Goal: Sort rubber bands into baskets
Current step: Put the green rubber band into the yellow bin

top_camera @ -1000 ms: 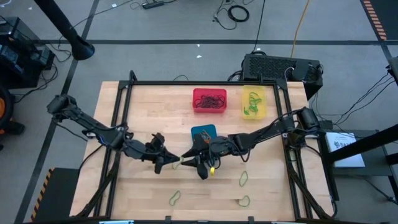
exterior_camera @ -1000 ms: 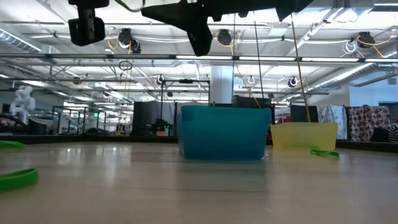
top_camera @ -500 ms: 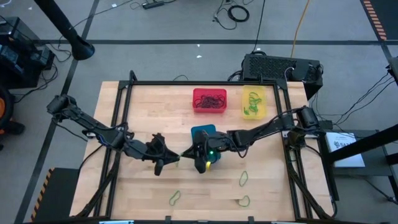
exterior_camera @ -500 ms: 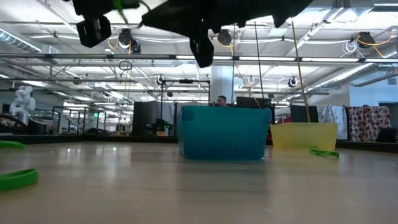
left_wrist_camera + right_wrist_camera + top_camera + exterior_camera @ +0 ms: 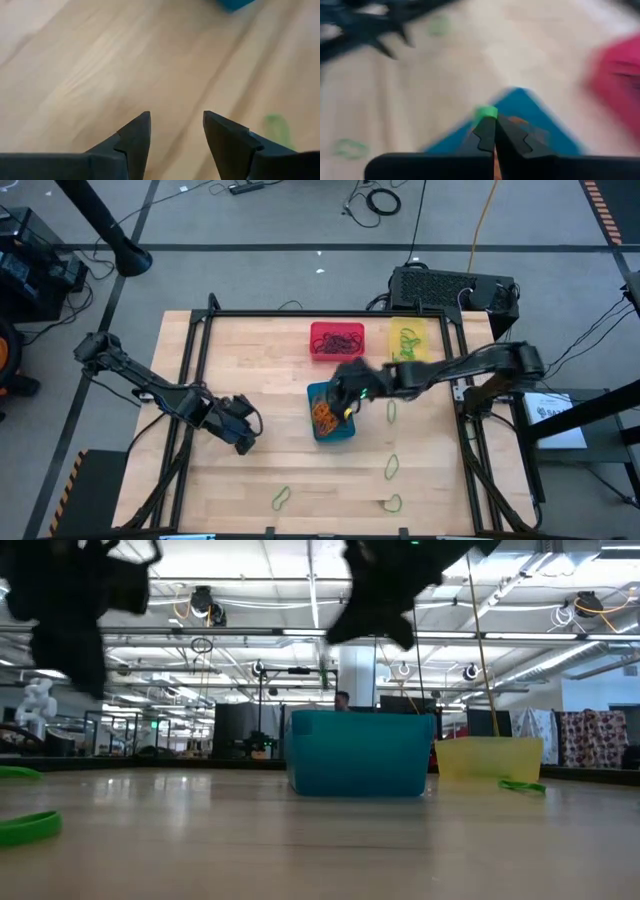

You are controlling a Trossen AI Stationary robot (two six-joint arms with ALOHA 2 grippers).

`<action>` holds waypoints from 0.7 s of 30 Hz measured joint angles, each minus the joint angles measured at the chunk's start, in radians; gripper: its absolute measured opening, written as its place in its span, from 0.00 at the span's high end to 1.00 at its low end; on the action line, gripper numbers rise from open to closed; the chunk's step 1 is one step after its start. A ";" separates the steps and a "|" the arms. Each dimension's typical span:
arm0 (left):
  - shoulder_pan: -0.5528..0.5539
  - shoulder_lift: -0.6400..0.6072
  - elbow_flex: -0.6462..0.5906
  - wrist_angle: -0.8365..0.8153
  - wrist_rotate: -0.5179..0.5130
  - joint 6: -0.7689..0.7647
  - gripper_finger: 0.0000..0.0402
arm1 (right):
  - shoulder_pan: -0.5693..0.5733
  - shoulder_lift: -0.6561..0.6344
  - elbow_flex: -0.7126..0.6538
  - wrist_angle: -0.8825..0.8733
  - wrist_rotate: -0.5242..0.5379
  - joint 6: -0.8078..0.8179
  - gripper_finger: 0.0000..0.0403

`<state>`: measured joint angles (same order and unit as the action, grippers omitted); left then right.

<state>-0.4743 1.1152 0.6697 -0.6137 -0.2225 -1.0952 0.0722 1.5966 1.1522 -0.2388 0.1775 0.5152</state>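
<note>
My right gripper (image 5: pixel 347 393) hangs over the blue basket (image 5: pixel 330 411) at the middle of the tabletop (image 5: pixel 250 350), fingers pinched together on a green rubber band (image 5: pixel 485 112). My left gripper (image 5: pixel 175 134) is partly open and empty above bare wood toward the left edge. Orange bands (image 5: pixel 325 416) lie in the blue basket. The red basket (image 5: pixel 337 341) and yellow basket (image 5: pixel 408 346) sit by the far edge. Loose green bands (image 5: pixel 391 468) lie near the front edge.
</note>
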 joint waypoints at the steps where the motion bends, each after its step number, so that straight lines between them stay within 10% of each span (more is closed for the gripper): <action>1: -0.003 0.000 0.000 -0.044 0.006 -0.021 0.53 | -0.013 -0.032 0.000 -0.066 0.039 0.000 1.00; 14: -0.047 0.000 -0.009 -0.233 -0.053 -0.102 0.53 | -0.287 -0.270 -0.001 -0.986 0.353 0.228 1.00; 21: -0.023 0.001 -0.009 -0.233 -0.119 -0.156 0.53 | -0.503 -0.245 -0.087 -0.942 0.335 0.071 1.00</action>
<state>-0.4969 1.1160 0.6609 -0.8471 -0.3414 -1.2516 -0.4304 1.3515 1.0650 -1.1811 0.5123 0.5860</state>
